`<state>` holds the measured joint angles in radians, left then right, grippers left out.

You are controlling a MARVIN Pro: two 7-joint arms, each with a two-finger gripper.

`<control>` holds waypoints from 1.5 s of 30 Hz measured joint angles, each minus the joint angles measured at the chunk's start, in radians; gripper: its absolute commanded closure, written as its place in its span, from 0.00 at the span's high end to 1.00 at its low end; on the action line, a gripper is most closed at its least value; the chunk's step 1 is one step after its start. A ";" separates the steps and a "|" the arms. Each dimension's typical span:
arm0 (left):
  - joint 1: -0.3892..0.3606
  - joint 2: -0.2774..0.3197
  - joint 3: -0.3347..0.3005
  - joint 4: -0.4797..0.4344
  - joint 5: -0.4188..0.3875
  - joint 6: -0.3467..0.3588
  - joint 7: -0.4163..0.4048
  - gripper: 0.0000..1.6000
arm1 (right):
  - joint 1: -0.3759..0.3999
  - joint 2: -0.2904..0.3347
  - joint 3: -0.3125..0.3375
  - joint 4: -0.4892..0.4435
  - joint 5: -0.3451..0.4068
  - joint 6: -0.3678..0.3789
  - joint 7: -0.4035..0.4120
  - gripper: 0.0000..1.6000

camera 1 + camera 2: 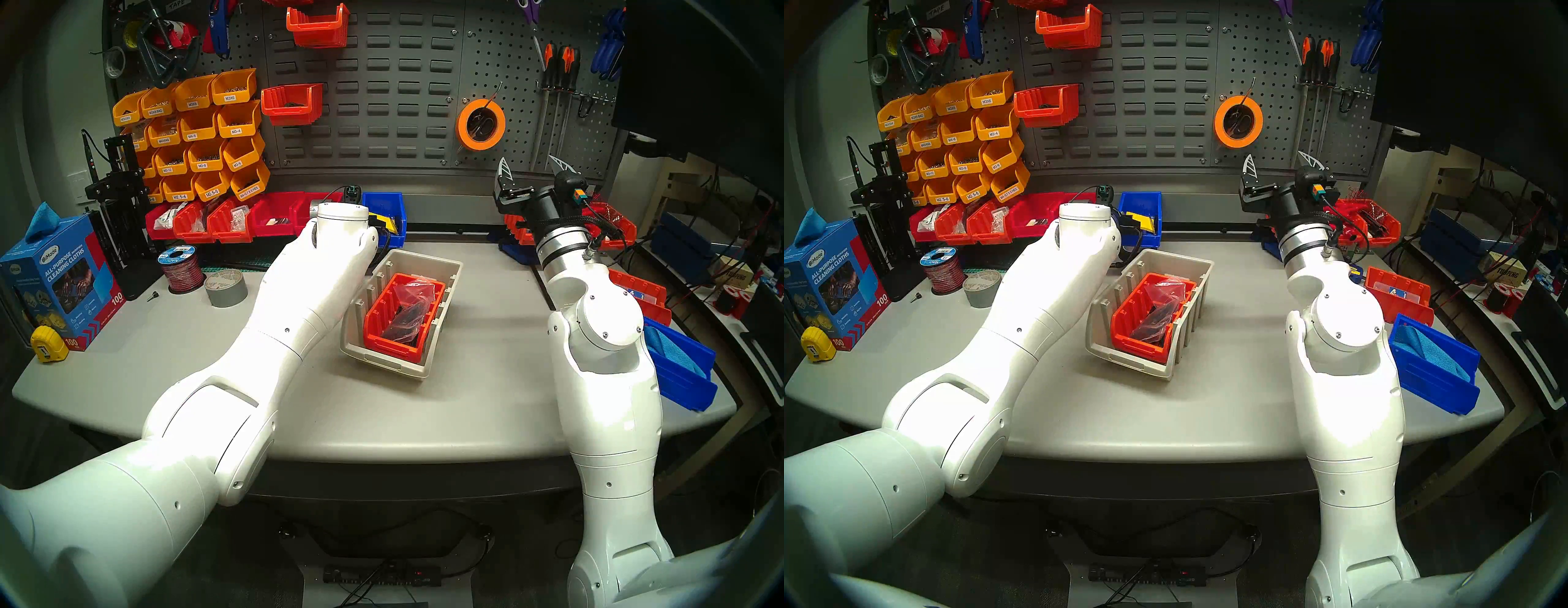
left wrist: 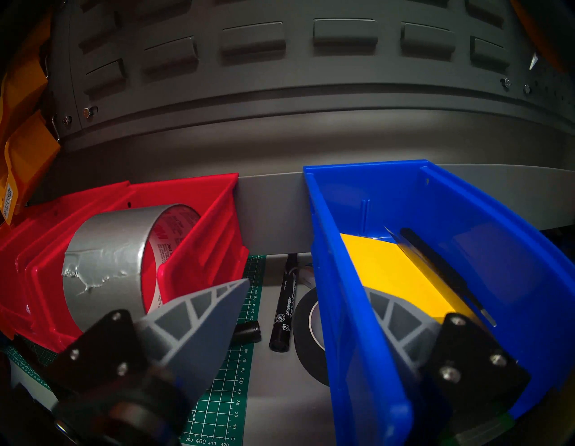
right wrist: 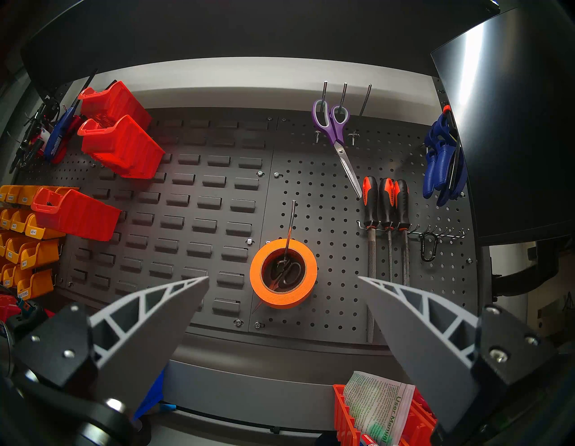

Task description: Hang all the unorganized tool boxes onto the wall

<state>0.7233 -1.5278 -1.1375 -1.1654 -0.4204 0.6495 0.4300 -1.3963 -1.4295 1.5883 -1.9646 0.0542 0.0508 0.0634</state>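
Left gripper [image 2: 306, 311], jaws spread, is straddling our blue bin's [image 2: 466, 249] near side wall; we are judging that rigid, light, slick wall the best hold, yellow card [image 2: 389, 274] inside.

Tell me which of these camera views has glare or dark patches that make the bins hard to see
Left wrist view: dim and vignetted, but the blue bin and its yellow card stay bright. Head views: overexposed sheen on the white left arm; beige bin and the red-orange bin inside it evenly lit. Right wrist view: streak of glare on the monitor, louvred wall clear.
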 measured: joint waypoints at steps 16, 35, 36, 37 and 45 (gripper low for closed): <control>-0.006 0.014 -0.025 -0.081 0.001 -0.017 -0.039 1.00 | 0.000 0.000 0.000 0.000 0.000 0.000 0.000 1.00; -0.069 0.038 -0.063 -0.002 0.067 -0.175 0.027 1.00 | 0.000 0.000 0.000 0.000 0.000 0.000 0.000 1.00; -0.073 0.040 -0.065 0.003 0.070 -0.182 0.031 1.00 | 0.000 0.000 0.000 0.000 0.000 0.000 0.000 1.00; -0.079 0.045 -0.068 0.013 0.077 -0.196 0.040 1.00 | 0.000 0.000 0.000 0.000 0.000 0.000 0.000 1.00; -0.106 0.070 -0.080 0.057 0.121 -0.258 0.088 1.00 | 0.000 0.000 0.000 0.000 0.000 0.000 0.000 1.00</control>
<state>0.6174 -1.4580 -1.2170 -1.1080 -0.2995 0.3914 0.5176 -1.3963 -1.4294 1.5883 -1.9646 0.0543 0.0508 0.0634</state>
